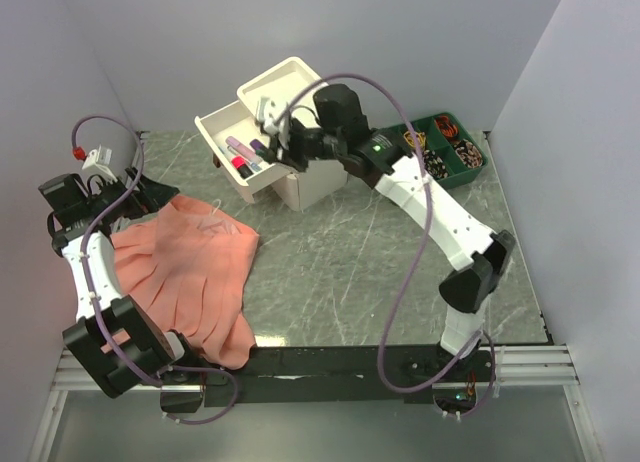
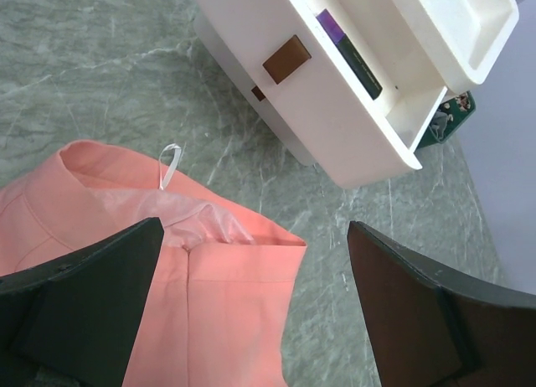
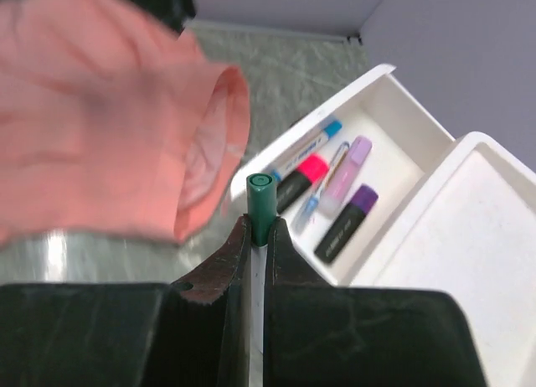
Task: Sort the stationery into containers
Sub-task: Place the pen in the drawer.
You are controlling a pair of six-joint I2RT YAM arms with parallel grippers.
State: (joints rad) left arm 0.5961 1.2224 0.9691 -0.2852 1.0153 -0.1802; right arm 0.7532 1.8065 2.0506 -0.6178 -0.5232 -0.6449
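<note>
Right claw (image 3: pixel 258 240): pinched narrow on the green-capped marker (image 3: pixel 260 199). You can see its fingers (image 3: pixel 237 261) pressed against the barrel from both sides, with the green cap poking out past the tips.
Marker's place: held in the air at the open drawer (image 3: pixel 400 110). In the right wrist view its cap lines up with the drawer's near rim (whether it touches that rim, you cannot tell).
Left claw (image 2: pixel 251 236): spread wide and holding nothing. It is poised above the edge of the salmon-pink cloth (image 2: pixel 218 312), with the drawer front just beyond it.
Cabinet (image 1: pixel 308 187): cream-white, standing toward the back of the green marbled surface (image 1: pixel 350 272). Its upper drawer is pulled out to the left, and the recessed top tray (image 1: pixel 280 82) sits above.
Drawer contents: a pink highlighter (image 3: pixel 301 176), a pale purple highlighter (image 3: pixel 347 162), a darker purple highlighter (image 3: pixel 345 224), a blue-capped pen (image 3: pixel 306 147) and a second thin pen (image 3: pixel 322 190). They lie roughly parallel on the drawer floor.
Drawer handle (image 2: pixel 286 59): a small brown square on the front panel, facing your left wrist camera.
Cloth: spread on the surface at the left, between your left arm and the cabinet. A small white loop (image 2: pixel 170 165) sits at its upper edge.
Green box (image 1: pixel 445 147): a compartmented box at the back right, beyond your right arm (its contents are too small to name).
</note>
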